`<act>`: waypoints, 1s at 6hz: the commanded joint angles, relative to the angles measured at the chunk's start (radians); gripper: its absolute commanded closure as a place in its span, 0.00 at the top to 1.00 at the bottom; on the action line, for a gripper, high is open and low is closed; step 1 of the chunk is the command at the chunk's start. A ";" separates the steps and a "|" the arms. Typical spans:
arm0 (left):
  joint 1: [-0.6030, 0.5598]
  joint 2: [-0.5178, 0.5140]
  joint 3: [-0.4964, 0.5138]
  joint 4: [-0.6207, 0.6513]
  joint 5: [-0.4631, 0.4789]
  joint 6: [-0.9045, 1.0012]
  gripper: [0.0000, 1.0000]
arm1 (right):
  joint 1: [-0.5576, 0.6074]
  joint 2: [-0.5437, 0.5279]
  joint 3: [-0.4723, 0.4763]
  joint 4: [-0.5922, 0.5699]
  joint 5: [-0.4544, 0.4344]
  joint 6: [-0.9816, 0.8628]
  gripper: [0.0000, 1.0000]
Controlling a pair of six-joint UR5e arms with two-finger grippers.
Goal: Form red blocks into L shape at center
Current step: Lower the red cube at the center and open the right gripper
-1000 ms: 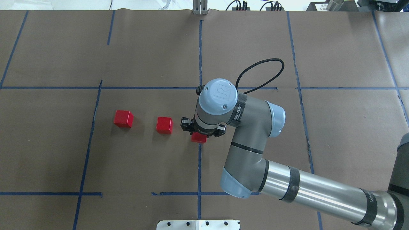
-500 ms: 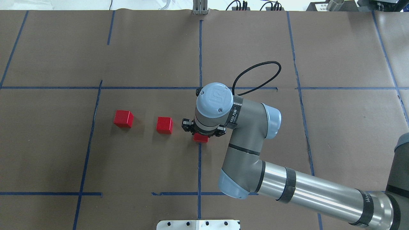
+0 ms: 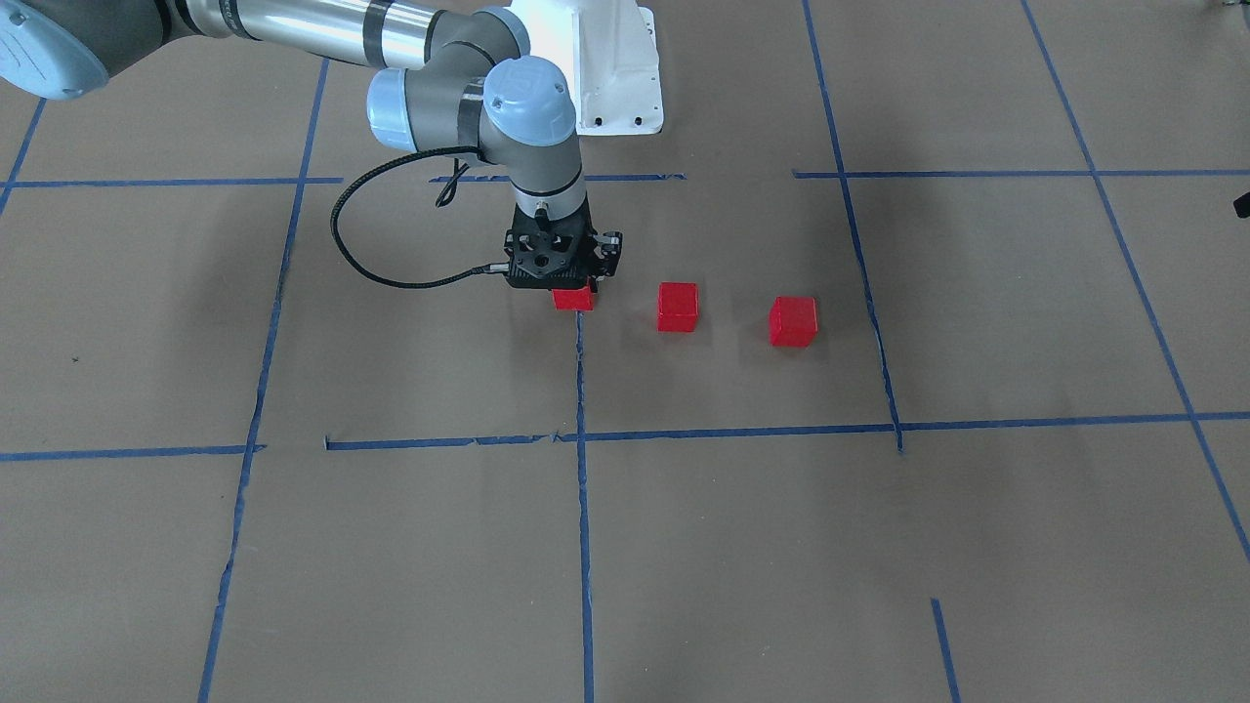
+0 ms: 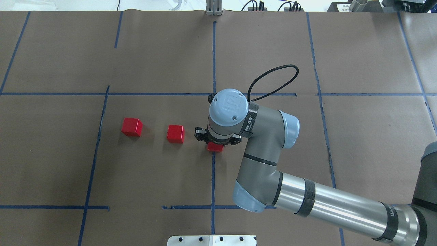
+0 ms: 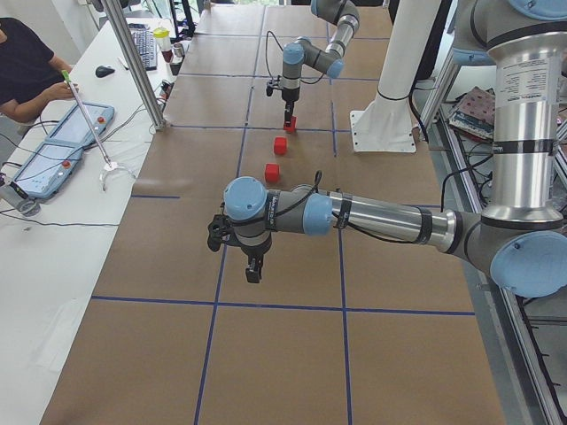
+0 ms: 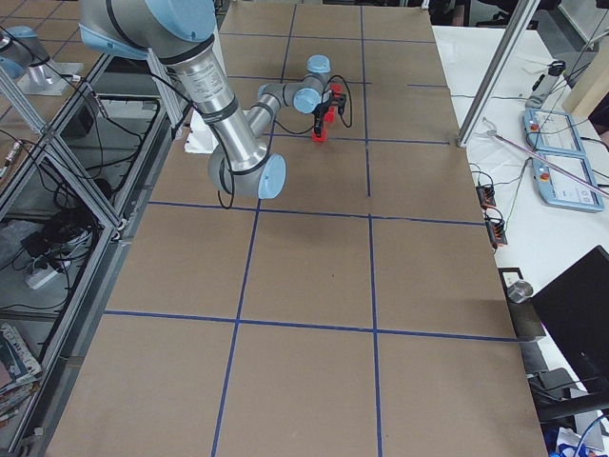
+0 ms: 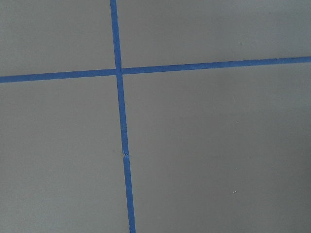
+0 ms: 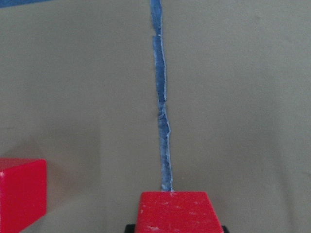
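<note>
At the center (image 3: 684,381), the right pincer (image 3: 566,285) clasps one red block (image 3: 573,301).

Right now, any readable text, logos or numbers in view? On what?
"UR" logo: on the right arm's blue wrist cap.
Black wrist band: white print, too small to read.
Arm-tube lettering near the base: cut off, unreadable.
Red blocks: no markings.

Block (image 4: 215,147) under right pincer (image 4: 215,143), over tape line (image 4: 213,177); two blocks (image 4: 175,133) (image 4: 131,127) leftward.
</note>
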 commanded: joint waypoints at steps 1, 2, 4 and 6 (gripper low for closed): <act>0.000 0.000 0.000 0.000 0.000 0.000 1.00 | 0.000 0.001 0.000 0.000 -0.010 -0.032 0.20; 0.000 0.000 0.002 0.000 0.000 0.000 1.00 | 0.000 0.002 0.000 0.000 -0.014 -0.032 0.38; 0.000 0.000 0.000 0.000 0.000 0.000 1.00 | -0.008 0.004 -0.003 -0.002 -0.040 -0.029 1.00; 0.002 -0.002 0.000 0.000 0.000 0.000 1.00 | -0.005 0.010 0.009 -0.002 -0.040 -0.032 1.00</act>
